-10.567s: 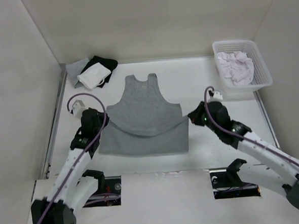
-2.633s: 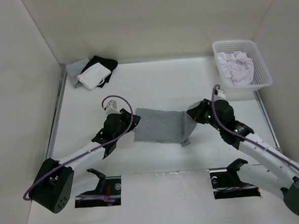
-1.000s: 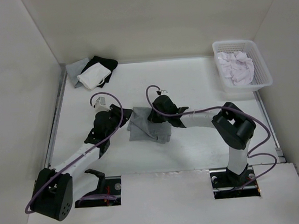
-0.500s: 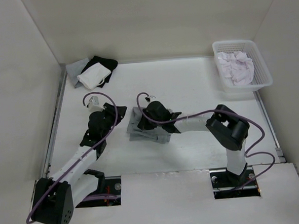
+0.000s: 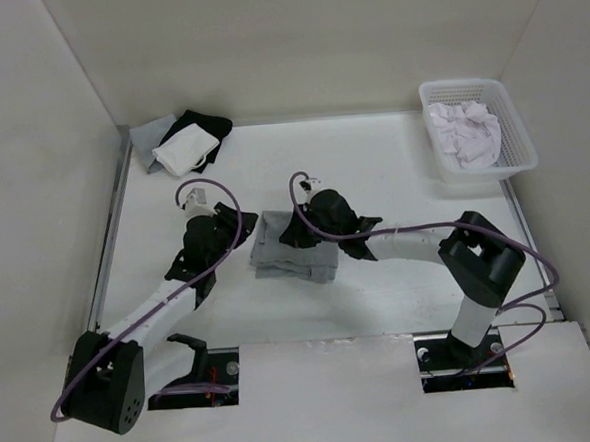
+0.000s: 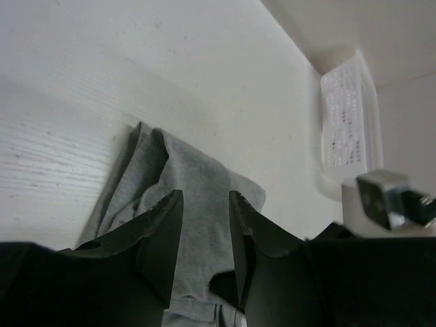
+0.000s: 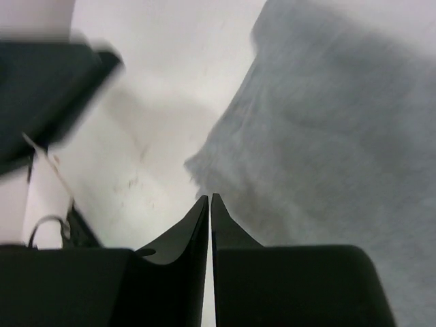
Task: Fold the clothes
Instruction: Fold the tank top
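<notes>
Now: grey top (image 5: 293,249) lies folded on table (image 5: 392,165). My right pincer (image 7: 208,199) over its edge, fingers nearly together, empty. My left pincer (image 6: 204,204) apart, beside it.

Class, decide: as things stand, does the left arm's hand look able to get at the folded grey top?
Probably yes: the left hand is open and close beside the grey top, with nothing between them.

The soft knit sleeveless top (image 5: 295,249) is plain mid-grey. The flat table (image 5: 392,175) is white. The plastic lattice basket (image 5: 517,139) is white; the crumpled garment (image 5: 465,130) in it looks white, perhaps faintly pink. The small cloth pieces (image 5: 185,140) are black, white and light grey.
</notes>
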Robot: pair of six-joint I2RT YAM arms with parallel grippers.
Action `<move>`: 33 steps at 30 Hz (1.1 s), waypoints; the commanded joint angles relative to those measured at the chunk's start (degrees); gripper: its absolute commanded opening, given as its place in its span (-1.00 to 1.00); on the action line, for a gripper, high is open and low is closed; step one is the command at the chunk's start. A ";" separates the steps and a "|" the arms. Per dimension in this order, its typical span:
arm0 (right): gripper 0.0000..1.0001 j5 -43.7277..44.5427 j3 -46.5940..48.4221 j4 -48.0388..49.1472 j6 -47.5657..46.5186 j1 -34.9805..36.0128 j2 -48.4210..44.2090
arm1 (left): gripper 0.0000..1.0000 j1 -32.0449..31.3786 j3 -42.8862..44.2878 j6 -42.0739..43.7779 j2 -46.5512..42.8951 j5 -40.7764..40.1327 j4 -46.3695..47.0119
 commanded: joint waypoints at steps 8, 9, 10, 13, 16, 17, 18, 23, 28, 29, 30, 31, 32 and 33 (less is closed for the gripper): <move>-0.91 1.53 -1.94 8.20 3.67 0.93 7.40 | -0.73 -7.99 6.85 0.65 13.58 -1.00 8.81; -0.91 1.79 -2.56 8.73 3.76 0.93 6.87 | -0.75 -7.99 7.38 0.22 15.16 -0.48 9.69; -0.91 1.97 -3.00 8.83 3.94 0.93 6.26 | -0.77 -8.17 7.82 -0.22 16.83 -0.13 10.65; -0.82 2.06 -4.41 9.26 3.41 0.93 4.06 | -0.77 -8.34 8.96 -0.84 21.49 1.28 13.55; -0.55 2.06 -7.13 11.28 2.80 0.32 -0.06 | -0.77 -7.56 10.02 -1.02 26.15 1.45 15.93; -0.51 2.06 -8.09 12.07 2.54 -0.20 -1.47 | -0.77 -6.94 10.37 -1.19 27.38 1.54 16.63; -0.51 2.06 -8.97 12.86 2.36 -1.34 -2.61 | -0.77 -6.42 10.81 -1.11 28.35 1.37 17.42; -0.81 1.00 -9.69 14.98 3.67 -7.23 -1.58 | -0.77 -4.30 13.53 -1.37 33.80 2.07 21.03; -0.87 1.18 -10.13 18.40 6.57 -12.15 2.20 | -0.77 -2.99 15.03 -1.63 38.54 2.16 22.78; -0.88 1.09 -10.47 18.93 7.36 -12.95 2.82 | -0.77 -2.81 15.12 -1.98 39.51 2.16 23.57; -0.89 1.00 -11.00 20.24 8.24 -13.91 3.52 | -0.77 -2.46 15.12 -2.07 40.48 2.25 24.36; -0.90 0.74 -11.79 22.17 9.12 -14.70 3.88 | -0.77 -2.28 15.03 -2.33 41.36 2.42 25.07; -0.90 -0.13 -12.49 24.19 9.91 -15.49 4.31 | -0.77 -2.11 14.94 -2.51 42.15 2.60 25.77; -0.89 -0.92 -12.85 25.51 10.61 -16.11 4.84 | -0.77 -2.02 14.94 -2.60 42.85 2.77 26.39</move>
